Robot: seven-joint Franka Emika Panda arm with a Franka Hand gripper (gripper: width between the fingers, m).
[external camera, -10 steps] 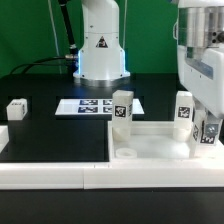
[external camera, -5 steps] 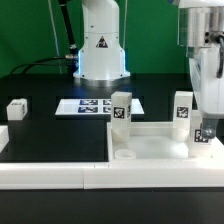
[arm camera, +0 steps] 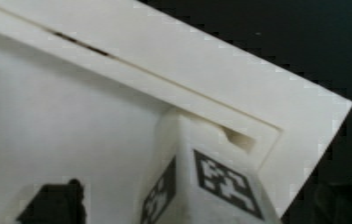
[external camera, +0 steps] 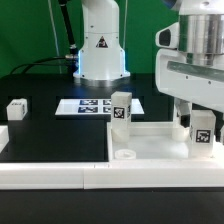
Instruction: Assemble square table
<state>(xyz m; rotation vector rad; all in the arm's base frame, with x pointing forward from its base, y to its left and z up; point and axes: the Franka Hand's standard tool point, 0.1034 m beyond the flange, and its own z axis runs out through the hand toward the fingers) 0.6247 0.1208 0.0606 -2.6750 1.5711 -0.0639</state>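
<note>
The white square table slab [external camera: 150,146] lies at the front right, inside the border wall's corner. One tagged leg [external camera: 121,108] stands upright at its far left corner. Another tagged leg [external camera: 203,129] stands at the slab's right side. My gripper [external camera: 197,119] hangs right over this leg. In the wrist view the leg [arm camera: 212,172] stands in the slab's corner [arm camera: 84,110], between my dark fingertips [arm camera: 56,202]. My gripper [arm camera: 208,206] straddles it, with a gap showing on one side. A third leg [external camera: 16,108] lies loose at the far left.
The marker board [external camera: 88,105] lies flat in front of the robot base [external camera: 100,50]. A long low white border wall [external camera: 55,171] runs along the front edge. Black table surface lies between the loose leg and the slab.
My hand has turned and now fills the upper right of the exterior view, over the right-hand leg. The other legs and the slab have not moved.
</note>
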